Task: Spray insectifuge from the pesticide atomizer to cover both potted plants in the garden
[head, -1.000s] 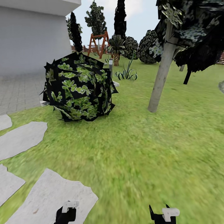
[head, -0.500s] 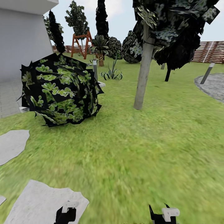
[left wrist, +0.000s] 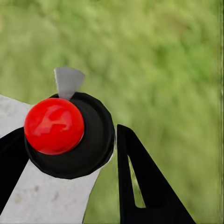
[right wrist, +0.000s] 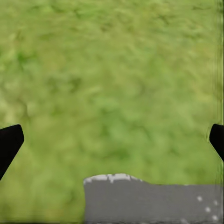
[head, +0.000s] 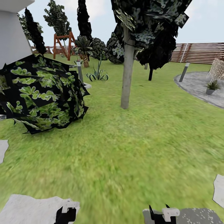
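Note:
One potted plant [head: 212,86], a small spiky rosette in a grey pot, stands on the grey paved patio [head: 196,84] far off to the right. My left gripper [head: 66,214] [left wrist: 70,133] is shut on the pesticide atomizer [left wrist: 70,140], seen end-on as a dark round body with a red cap and a grey nozzle. My right gripper [head: 159,214] [right wrist: 112,140] hangs open over grass, and its fingers [right wrist: 9,142] hold nothing.
A big dark leafy bush [head: 43,93] is near on the left. A tree trunk [head: 126,74] rises ahead. Bollard lamps [head: 184,72] [head: 80,70], a slat fence [head: 199,53] and a wicker chair [head: 217,69] stand further off. Stepping stones [head: 28,207] [head: 219,189] lie by my base.
The camera has swung to the right, so the bush and the tree trunk sit further left in the picture. The patio with the potted plant has come into view. Both grippers keep their pose.

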{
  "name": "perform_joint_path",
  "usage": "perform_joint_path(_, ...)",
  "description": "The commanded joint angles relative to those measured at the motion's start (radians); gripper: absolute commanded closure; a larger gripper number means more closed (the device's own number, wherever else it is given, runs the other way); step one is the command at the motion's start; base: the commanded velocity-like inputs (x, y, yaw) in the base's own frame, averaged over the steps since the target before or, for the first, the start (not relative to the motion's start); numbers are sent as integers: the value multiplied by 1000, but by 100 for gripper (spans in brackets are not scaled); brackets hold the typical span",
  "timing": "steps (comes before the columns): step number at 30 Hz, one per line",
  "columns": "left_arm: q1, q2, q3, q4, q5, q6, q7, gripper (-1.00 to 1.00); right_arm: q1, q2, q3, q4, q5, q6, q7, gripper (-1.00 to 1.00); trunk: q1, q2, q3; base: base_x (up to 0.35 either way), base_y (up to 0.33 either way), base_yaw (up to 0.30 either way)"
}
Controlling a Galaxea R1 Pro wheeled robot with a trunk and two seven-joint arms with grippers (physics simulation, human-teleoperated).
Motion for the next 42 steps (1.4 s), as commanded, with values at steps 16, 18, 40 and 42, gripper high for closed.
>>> perform_joint_path(16, 0, 0, -2, 0, 3, -3, 1, 100, -1, 0, 0, 3, 0, -3, 0, -100, 0, 0, -1, 0, 0, -300)
perform_joint_path(18, 0, 0, -2, 0, 3, -3, 1, 100, -1, 0, 0, 2, 0, -3, 0, -100, 0, 0, -1, 0, 0, -300)
perform_joint_path(40, 0, 0, -2, 0, 3, -3, 1, 100, -1, 1, 0, 1, 0, -3, -1, -100, 0, 0, -1, 0, 0, -300)
perform_joint_path(42, 0, 0, -2, 0, 3, -3, 1, 100, -1, 1, -1, 0, -1, -3, -2, -100, 0, 0, -1, 0, 0, -300)
